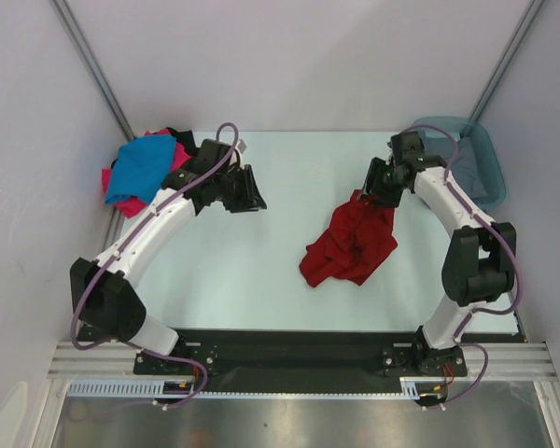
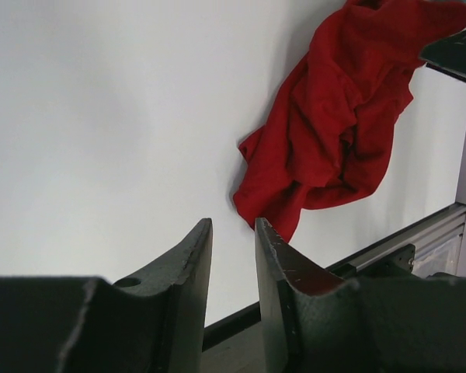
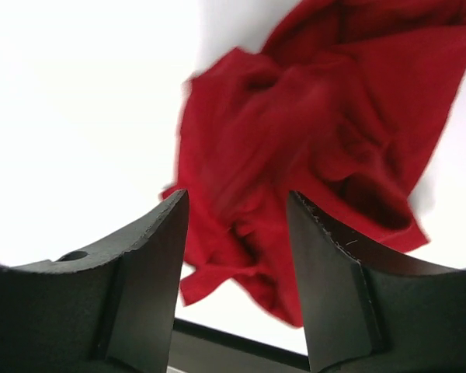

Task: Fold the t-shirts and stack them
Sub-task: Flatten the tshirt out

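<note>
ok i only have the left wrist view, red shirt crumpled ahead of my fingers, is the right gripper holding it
Observer: No. The right gripper is at the far edge of the dark red t-shirt with its jaws standing apart, and the cloth lies beyond them.
Operator: where are the other shirts
Observer: They are heaped in the far left corner of the table. The blue t-shirt lies on top of the pink t-shirt.
Operator: anything over on the right
Observer: A teal tub sits in the far right corner, apart from the red shirt.
</note>
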`<state>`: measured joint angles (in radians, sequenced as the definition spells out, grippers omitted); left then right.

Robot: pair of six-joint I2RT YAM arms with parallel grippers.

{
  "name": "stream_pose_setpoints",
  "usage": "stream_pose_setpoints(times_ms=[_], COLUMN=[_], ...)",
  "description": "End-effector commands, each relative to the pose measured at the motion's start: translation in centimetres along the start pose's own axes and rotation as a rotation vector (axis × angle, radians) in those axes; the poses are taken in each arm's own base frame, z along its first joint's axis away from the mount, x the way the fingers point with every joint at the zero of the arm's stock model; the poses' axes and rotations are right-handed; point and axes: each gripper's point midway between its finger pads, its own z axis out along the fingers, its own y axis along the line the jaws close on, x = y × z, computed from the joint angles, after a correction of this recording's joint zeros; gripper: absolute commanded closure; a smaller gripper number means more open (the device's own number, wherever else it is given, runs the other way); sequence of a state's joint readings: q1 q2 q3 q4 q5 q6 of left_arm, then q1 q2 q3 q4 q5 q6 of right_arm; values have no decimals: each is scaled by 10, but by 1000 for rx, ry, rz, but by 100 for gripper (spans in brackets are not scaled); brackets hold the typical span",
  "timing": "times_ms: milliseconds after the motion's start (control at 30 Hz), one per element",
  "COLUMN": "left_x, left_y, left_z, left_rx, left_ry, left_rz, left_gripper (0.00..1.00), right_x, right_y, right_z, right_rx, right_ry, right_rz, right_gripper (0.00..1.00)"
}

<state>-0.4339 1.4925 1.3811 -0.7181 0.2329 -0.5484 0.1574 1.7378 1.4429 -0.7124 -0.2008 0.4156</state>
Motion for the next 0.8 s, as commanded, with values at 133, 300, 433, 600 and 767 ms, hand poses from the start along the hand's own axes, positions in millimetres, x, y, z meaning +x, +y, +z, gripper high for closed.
stream_pose_setpoints(times_ms=[133, 300, 433, 600, 767], left_x=[-13, -14, -13, -9, -12], left_y=[-16, -19, -18, -13, -6], left_z=[1, 6, 7, 4, -2], left_rx=[48, 63, 64, 46, 25], left_ry=[2, 17, 27, 33, 22], left_rz=[62, 77, 87, 107, 116], left_gripper=[65, 65, 65, 65, 65], right_x=[-10, 10, 17, 23, 34], right_y=[57, 57, 55, 61, 63], right_z=[-74, -61, -43, -30, -13], right_rx=[-175, -168, -162, -183, -174], right_ry=[-126, -87, -67, -42, -4], right_rz=[83, 111, 129, 149, 176], right_gripper=[39, 39, 42, 48, 48])
